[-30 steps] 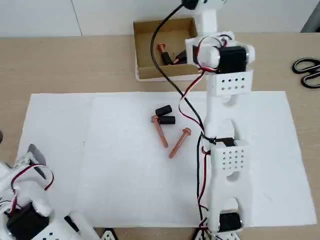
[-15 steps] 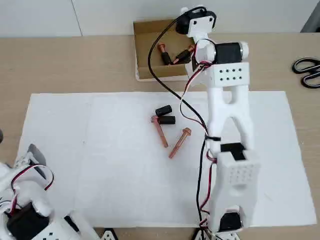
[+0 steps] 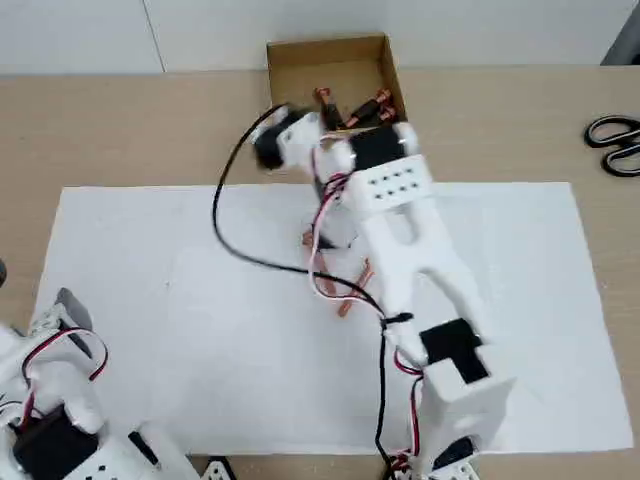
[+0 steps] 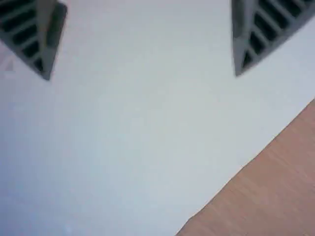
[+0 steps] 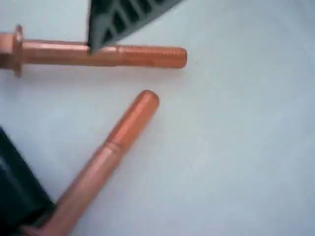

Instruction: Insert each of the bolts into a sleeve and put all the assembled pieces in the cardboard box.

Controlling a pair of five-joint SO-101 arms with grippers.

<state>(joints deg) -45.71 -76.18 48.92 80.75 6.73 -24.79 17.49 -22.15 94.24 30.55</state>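
**High view: right arm over the loose bolts, finished pieces in the box**

From above, the right arm (image 3: pixel 400 230) reaches from its base at the near edge of the white sheet (image 3: pixel 150 300) across to the middle of it. Its wrist hangs near the front wall of the cardboard box (image 3: pixel 283 60). The box sits on the bare table (image 3: pixel 120 120) just beyond the sheet and holds a few assembled pieces (image 3: pixel 350 108) (copper shafts with dark collars, lying together near one corner).

In the right wrist view, a dark ribbed part of the right gripper (image 5: pixel 113 24) crosses in front of a flanged bolt (image 5: pixel 142 55) lying flat on the sheet. Whether it touches the bolt, and whether this gripper is spread or closed, cannot be told. A second bolt (image 5: pixel 113 140) lies at an angle, its tip near the first bolt's shaft but apart from it. Its other end runs to a black sleeve (image 5: pixel 17 196); contact there is unclear.

The left arm (image 3: pixel 55 400) sits at the near left corner. In its wrist view the left gripper (image 4: pixel 142 69) is spread wide, holding nothing, over the sheet's edge where the wood begins. Scissors (image 3: pixel 615 140) lie on the table far to the right.
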